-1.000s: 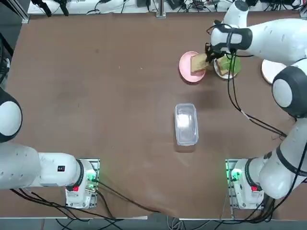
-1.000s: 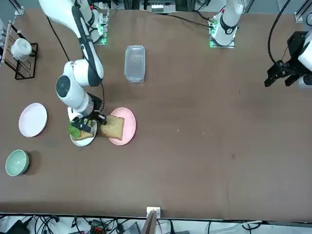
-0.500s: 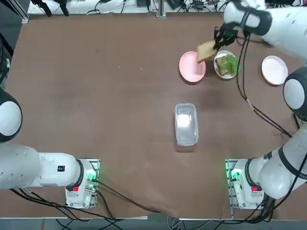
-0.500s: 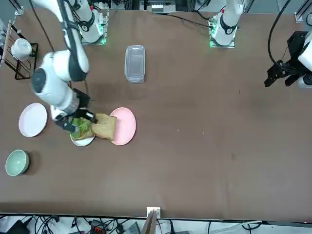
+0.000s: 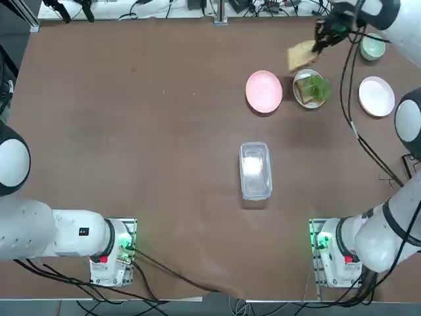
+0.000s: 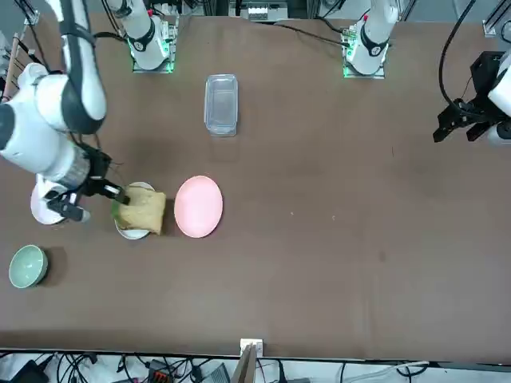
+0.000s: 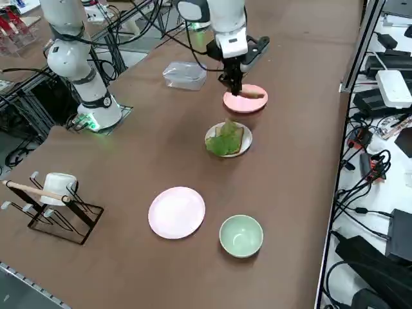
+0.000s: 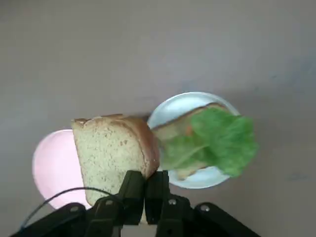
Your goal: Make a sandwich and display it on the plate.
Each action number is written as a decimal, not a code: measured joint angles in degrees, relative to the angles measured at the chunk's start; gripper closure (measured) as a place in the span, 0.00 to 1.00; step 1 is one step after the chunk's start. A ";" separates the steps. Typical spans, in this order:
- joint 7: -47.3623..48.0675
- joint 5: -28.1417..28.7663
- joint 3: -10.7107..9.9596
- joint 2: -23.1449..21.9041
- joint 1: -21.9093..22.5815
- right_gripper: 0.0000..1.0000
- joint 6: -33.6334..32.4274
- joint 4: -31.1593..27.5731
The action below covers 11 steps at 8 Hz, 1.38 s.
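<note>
My right gripper [image 8: 145, 190] pinches the top bread slice [image 8: 116, 155] by one edge above the plate [image 8: 170, 111]; it could swing and displace the lettuce [image 8: 217, 143].

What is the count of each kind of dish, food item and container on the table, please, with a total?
White plates: 2
Pink plate: 1
Pale-green bowl: 1
Bread slices: 2, one on a white plate, one held by the right gripper
Lettuce: 1
Clear lidded container: 1
Rack with white mug: 1
Total: 9
</note>
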 joint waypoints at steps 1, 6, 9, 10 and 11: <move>-5.61 0.05 -0.26 0.30 -2.81 0.94 -0.72 -0.01; -28.42 6.12 -0.28 2.97 -9.36 0.94 -5.90 -0.55; -35.57 10.36 -0.26 5.16 -11.37 0.94 -6.26 -0.84; -37.48 13.41 -0.26 5.87 -12.35 0.94 -6.26 -0.84; -38.61 15.77 -0.26 6.66 -13.09 0.94 -6.24 -0.84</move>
